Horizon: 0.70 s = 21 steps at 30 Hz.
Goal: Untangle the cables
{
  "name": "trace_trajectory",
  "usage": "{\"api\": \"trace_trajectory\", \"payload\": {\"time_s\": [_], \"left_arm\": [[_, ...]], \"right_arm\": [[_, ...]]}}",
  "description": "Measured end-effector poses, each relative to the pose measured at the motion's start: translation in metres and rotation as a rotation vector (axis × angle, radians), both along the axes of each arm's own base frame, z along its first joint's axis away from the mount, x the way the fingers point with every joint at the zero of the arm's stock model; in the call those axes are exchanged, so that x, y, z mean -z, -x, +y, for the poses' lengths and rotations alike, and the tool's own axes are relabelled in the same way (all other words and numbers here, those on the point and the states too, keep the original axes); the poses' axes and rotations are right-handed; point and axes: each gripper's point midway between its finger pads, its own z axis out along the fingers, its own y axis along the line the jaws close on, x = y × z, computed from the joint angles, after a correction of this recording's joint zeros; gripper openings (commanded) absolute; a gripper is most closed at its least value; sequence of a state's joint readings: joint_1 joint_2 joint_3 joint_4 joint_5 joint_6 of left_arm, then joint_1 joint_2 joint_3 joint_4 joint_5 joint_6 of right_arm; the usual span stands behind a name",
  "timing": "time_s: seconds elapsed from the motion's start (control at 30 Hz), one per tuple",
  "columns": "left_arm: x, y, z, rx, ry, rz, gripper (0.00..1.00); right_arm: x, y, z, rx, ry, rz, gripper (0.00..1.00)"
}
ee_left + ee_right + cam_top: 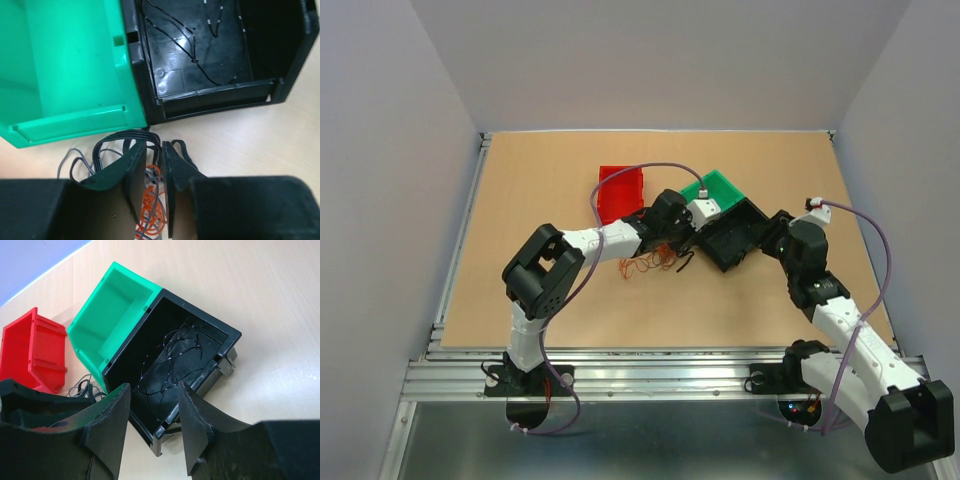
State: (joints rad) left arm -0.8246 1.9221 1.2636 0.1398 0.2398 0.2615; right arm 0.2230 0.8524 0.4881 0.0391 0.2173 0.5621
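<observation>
Black bin [197,315]: thin black wires [180,347] | green bin [120,295] alongside | left hand [152,147] narrow over cables [151,206], grip unclear | right hand [153,387] half-open

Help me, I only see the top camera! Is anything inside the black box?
Observer: Yes. The right wrist view shows a thin black wire curled on the floor of the black bin.
Operator: And the green box?
Observer: The green bin looks empty in the left wrist view.
Operator: Is the left hand pinching wires?
Observer: The left gripper has its fingers nearly together over the cables, orange and grey strands; whether they are pinched, I cannot tell.
</observation>
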Motion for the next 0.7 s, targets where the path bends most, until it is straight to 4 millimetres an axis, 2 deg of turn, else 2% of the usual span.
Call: {"api": "trace_trajectory", "payload": {"time_s": [0.07,0.2,0.33,0.4,0.47,0.63,0.7], "left_arm": [[0.003,-0.003,-0.001,-0.007,-0.004,-0.004,0.01],[0.007,-0.004,0.001,-0.009,-0.018,-0.005,0.00],[0.002,-0.004,0.003,-0.013,-0.016,-0.022,0.00],[-0.005,0.001,0.011,-0.016,-0.010,-0.035,0.00],[-0.015,0.004,0.018,-0.020,0.004,-0.047,0.00],[-0.071,0.004,0.039,-0.038,0.103,-0.116,0.00],[-0.103,0.001,0.054,-0.062,0.166,-0.164,0.00]], "right_arm": [[0.000,-0.001,0.000,0.001,-0.005,-0.005,0.49],[0.008,-0.002,0.001,0.003,-0.008,0.010,0.48],[0.014,-0.006,0.002,0.002,-0.006,0.025,0.48],[0.016,-0.007,0.003,0.000,-0.005,0.032,0.48],[0.019,-0.008,0.003,-0.003,-0.003,0.040,0.48],[0.022,-0.009,0.005,-0.012,-0.004,0.046,0.48],[0.022,-0.010,0.005,-0.014,-0.002,0.043,0.48]]}}
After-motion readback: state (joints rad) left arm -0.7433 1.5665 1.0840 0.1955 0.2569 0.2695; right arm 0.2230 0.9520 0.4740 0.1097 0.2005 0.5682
